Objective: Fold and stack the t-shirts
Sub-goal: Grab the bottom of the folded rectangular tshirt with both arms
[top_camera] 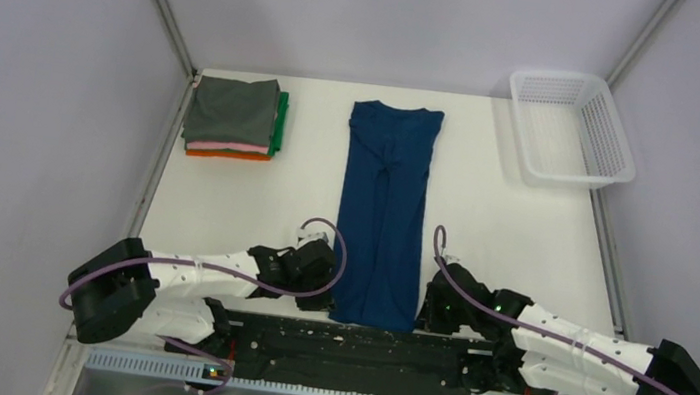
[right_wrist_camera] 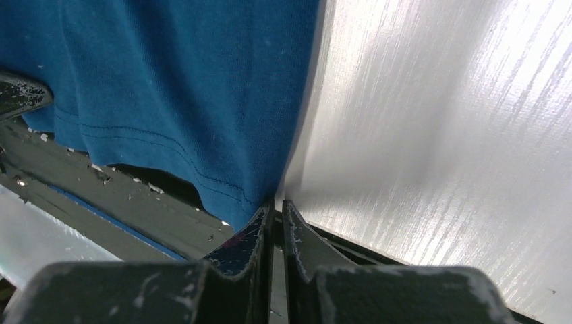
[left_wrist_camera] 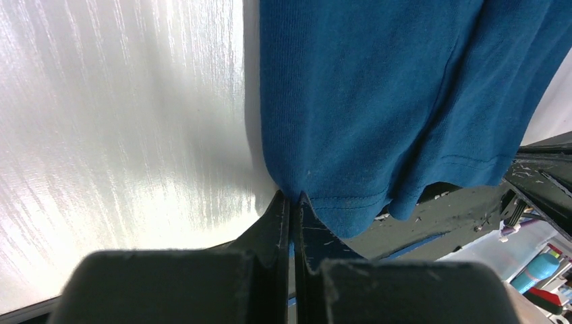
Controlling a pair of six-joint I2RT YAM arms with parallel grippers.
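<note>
Top view, shirt: the navy t-shirt [top_camera: 382, 212] lies as a long narrow strip mid-surface [top_camera: 504, 226], collar far, hem at the near edge.
Top view, stack: folded shirts [top_camera: 233, 115], grey on top, far left; white basket [top_camera: 559, 77] far right.
Left wrist: left hand [left_wrist_camera: 291, 202] pinched tight on the hem's left corner.
Right wrist: right hand [right_wrist_camera: 275, 209] just opening at the hem's right corner.

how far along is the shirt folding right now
Done: a stack of folded shirts, grey on top, sits at the far left. In hand: the blue t-shirt lies folded lengthwise into a narrow strip, with the left gripper shut on its near left hem corner and the right gripper just opening at the right one. Left: fold that strip crosswise and add it to the stack.
</note>
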